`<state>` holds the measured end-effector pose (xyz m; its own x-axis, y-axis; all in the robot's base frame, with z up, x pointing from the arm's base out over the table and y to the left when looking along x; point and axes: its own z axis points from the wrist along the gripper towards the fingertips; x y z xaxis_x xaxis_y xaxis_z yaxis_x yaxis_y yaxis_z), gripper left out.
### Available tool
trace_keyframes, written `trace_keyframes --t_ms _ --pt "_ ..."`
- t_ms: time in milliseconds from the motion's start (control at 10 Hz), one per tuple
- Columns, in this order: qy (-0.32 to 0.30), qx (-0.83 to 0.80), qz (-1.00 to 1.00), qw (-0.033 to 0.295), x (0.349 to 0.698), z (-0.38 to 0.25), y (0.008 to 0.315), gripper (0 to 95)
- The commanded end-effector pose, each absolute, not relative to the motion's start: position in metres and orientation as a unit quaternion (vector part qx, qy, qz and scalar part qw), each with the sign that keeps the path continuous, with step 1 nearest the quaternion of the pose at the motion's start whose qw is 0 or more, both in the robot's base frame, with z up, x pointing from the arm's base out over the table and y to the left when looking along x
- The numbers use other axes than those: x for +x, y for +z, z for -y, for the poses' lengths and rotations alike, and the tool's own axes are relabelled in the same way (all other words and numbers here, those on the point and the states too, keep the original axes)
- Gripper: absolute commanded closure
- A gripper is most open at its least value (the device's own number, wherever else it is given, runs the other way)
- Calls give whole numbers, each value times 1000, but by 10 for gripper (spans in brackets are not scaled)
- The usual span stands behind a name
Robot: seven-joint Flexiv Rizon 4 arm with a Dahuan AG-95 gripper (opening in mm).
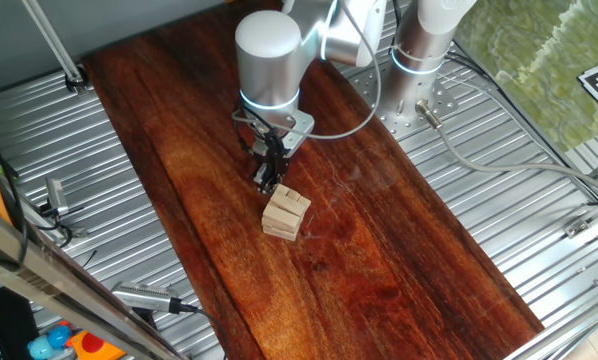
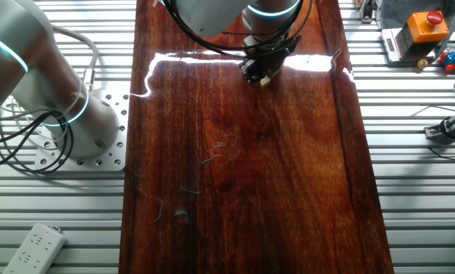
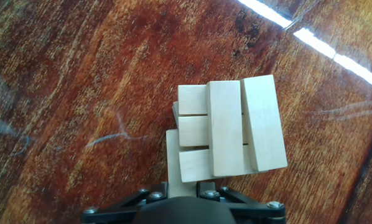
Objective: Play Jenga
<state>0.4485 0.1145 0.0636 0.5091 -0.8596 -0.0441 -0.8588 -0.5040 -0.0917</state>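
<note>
The Jenga stack (image 1: 286, 212) of pale wooden blocks stands a few layers high near the middle of the dark wooden board (image 1: 379, 260). The hand view shows it from above, with two top blocks (image 3: 236, 124) lying side by side over a crosswise layer. One lower block (image 3: 174, 155) sticks out of the stack toward me. My gripper (image 3: 182, 185) is shut on that block's near end, while its far end is under the upper layers. My gripper (image 1: 268, 176) stands just behind the stack. In the other fixed view my gripper (image 2: 259, 68) hides nearly all of the stack.
The arm's base (image 1: 419, 70) is bolted to the slatted metal table beside the board. A white power strip (image 2: 33, 247) lies at one corner. An orange box with a red button (image 2: 424, 29) sits beyond the board's edge. Small cameras with cables stand on the slats.
</note>
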Motion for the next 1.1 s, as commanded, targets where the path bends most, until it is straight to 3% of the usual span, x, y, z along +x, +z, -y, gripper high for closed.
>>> trace_keyframes --t_ms 100,1100 --pt "-4 -867 -495 53 449 -115 63 950" --pt "-4 -869 -493 54 448 -114 63 950"
